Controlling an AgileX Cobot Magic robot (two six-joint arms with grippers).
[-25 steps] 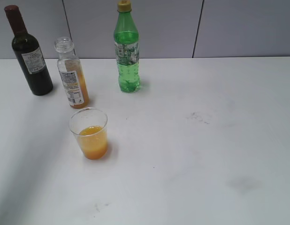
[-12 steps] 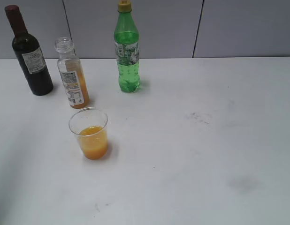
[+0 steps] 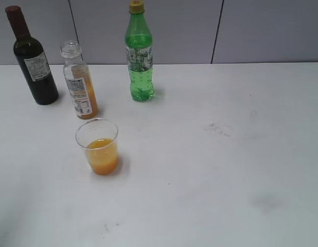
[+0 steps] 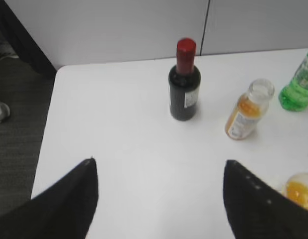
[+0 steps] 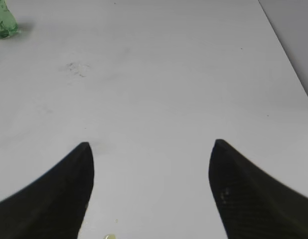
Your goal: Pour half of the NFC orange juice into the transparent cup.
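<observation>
on the white table [image 3: 241, 170], the small clear capless orange juice bottle [image 3: 80, 82] stands upright beside the clear tapered plastic cup [image 3: 98, 146], now partly filled; pouring looks done. both the left gripper [image 4: 159, 172] and right gripper [image 5: 150, 154] are wide, holding nothing, so next only retreat seems needed.

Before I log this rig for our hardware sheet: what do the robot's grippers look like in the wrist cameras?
Left gripper: two matte black fingers tapering to blunt points, with small dots along the right finger's edge. Right gripper: the same black tapered fingers. No cables, labels or arm links are visible.
</observation>
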